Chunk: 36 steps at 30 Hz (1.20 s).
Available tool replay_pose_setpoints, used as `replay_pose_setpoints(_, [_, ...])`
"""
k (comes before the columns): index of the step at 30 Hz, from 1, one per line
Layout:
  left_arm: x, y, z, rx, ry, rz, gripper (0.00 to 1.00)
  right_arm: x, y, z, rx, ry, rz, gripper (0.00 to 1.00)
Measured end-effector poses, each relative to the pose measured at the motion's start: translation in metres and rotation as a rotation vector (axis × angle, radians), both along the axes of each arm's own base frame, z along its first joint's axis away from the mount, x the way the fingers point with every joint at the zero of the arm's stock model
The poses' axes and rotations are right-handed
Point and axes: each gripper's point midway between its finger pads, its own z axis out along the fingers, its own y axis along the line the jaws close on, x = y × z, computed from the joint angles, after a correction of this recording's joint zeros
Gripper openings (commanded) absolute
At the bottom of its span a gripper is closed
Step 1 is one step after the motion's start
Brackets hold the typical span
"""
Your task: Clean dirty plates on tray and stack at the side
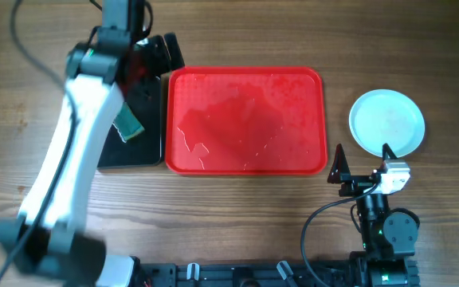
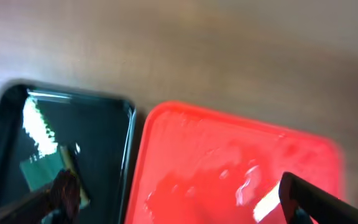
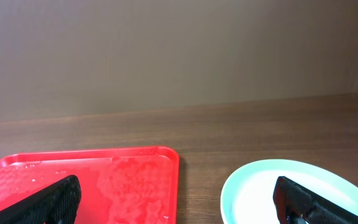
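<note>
The red tray (image 1: 245, 119) lies mid-table, wet and shiny, with no plates on it. It also shows in the left wrist view (image 2: 229, 162) and the right wrist view (image 3: 104, 180). A pale blue plate (image 1: 386, 122) sits on the table to the right of the tray, and also shows in the right wrist view (image 3: 260, 193). I cannot tell if other plates lie under it. My left gripper (image 1: 162, 56) is open and empty, and hangs above the gap between the black tray and the red tray (image 2: 185, 205). My right gripper (image 1: 363, 159) is open and empty just in front of the plate (image 3: 179, 211).
A smaller black tray (image 1: 134, 151) lies left of the red tray, with a green sponge (image 1: 128, 127) on it. Both show in the left wrist view: the black tray (image 2: 110, 143) and the sponge (image 2: 45, 168). The left arm crosses the table's left side.
</note>
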Motion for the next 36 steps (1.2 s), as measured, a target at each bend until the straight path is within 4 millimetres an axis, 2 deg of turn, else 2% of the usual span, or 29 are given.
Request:
replay_pose_setpoints(4, [-0.031,0.012,0.059,-0.018,-0.22,0.013,1.0,0.0,0.0,0.0,0.0,0.0,0.0,1.0])
replay_pose_setpoints(6, [-0.052,0.021,0.071,-0.021,-0.29,0.023,1.0,0.0,0.0,0.0,0.0,0.0,0.0,0.99])
replay_pose_setpoints(7, [-0.069,0.029,0.073,-0.019,-0.33,0.036,1.0,0.0,0.0,0.0,0.0,0.0,0.0,0.99])
replay_pose_setpoints(9, [-0.083,0.039,0.07,-0.021,-0.38,0.055,1.0,0.0,0.0,0.0,0.0,-0.002,0.0,1.0])
replay_pose_setpoints(13, [-0.118,0.059,0.034,-0.015,-0.409,0.098,1.0,0.0,0.0,0.0,-0.003,-0.002,0.0,1.0])
replay_pose_setpoints(16, [-0.142,0.071,0.014,-0.018,-0.48,0.13,1.0,0.0,0.0,0.0,-0.004,-0.002,0.0,1.0])
replay_pose_setpoints(21, [-0.167,0.082,0.002,-0.022,-0.623,0.166,1.0,0.0,0.0,0.001,-0.008,-0.003,0.0,1.0])
replay_pose_setpoints(22, [-0.172,0.082,-0.006,-0.024,-0.649,0.168,1.0,0.0,0.0,0.001,-0.008,-0.003,0.0,1.0])
replay_pose_setpoints(25, [-0.174,0.082,-0.015,-0.034,-0.746,0.167,1.0,0.0,0.0,0.001,-0.011,-0.003,0.0,1.0])
replay_pose_setpoints(32, [-0.18,0.08,-0.062,-0.044,-0.777,0.154,1.0,0.0,0.0,0.001,-0.011,-0.003,0.0,1.0])
replay_pose_setpoints(36, [-0.182,0.079,-0.068,-0.046,-0.788,0.15,1.0,0.0,0.0,0.001,-0.011,-0.003,0.0,1.0])
